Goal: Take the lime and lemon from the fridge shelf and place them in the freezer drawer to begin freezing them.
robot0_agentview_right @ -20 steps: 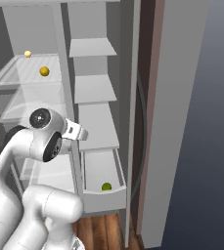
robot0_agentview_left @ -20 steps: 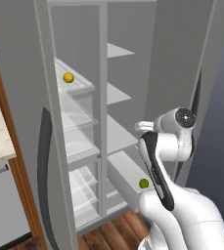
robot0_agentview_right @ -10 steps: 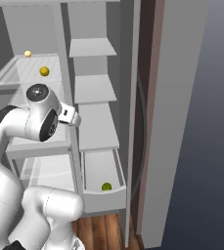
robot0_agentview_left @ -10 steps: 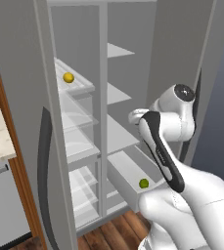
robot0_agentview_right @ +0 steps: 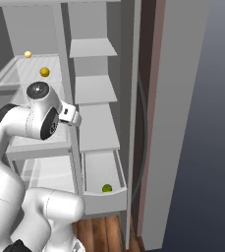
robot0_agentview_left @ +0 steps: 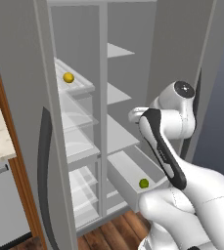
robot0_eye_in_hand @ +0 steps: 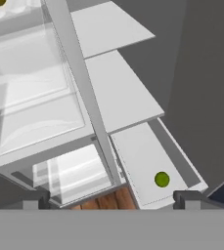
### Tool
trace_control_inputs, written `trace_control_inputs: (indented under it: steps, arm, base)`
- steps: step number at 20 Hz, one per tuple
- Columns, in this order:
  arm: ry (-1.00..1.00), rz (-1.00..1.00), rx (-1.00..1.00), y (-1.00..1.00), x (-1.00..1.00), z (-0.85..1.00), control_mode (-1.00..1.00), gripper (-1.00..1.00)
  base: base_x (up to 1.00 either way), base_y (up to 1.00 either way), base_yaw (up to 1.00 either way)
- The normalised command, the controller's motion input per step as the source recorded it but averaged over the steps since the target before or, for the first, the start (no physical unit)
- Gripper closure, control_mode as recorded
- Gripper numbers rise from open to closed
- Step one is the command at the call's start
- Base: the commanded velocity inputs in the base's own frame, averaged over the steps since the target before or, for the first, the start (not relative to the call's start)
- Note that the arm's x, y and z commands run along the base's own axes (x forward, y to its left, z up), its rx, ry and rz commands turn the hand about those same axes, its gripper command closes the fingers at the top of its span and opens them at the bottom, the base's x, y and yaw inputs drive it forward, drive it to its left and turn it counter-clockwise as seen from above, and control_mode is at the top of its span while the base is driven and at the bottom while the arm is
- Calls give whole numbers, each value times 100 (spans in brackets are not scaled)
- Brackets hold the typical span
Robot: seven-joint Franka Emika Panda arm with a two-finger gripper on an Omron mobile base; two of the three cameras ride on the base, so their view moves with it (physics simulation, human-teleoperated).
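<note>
So the arm is folded up high in front of the open fridge, wrist level with the middle shelves, and the hand [robot0_eye_in_hand: 111, 197] looks down with its tips wide apart, nothing between them. The lime [robot0_eye_in_hand: 162, 179] sits in the pulled-out freezer drawer [robot0_eye_in_hand: 147, 146], at about 5 o'clock in the hand view, with bare drawer bottom all around it. The lemon [robot0_agentview_left: 68, 77] is up on the fridge shelf [robot0_agentview_left: 81, 88] near its front rim. In the hand view it's cut off by the top edge.

Glossy white rounded arm [robot0_agentview_left: 191, 190]; dark joint caps — black side stripe.
</note>
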Motion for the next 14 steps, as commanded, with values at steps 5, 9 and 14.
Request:
trace_control_inputs:
  steps: [5,9,14]
  arm:
    - [0,1,-1,1,0,0,-100,-100]
    - [0,3,0,2,0,0,100,-100]
    - [0,0,0,0,0,0,100,-100]
  base:
    - [0,0,0]
    - [0,19,17]
    - [-7,28,33]
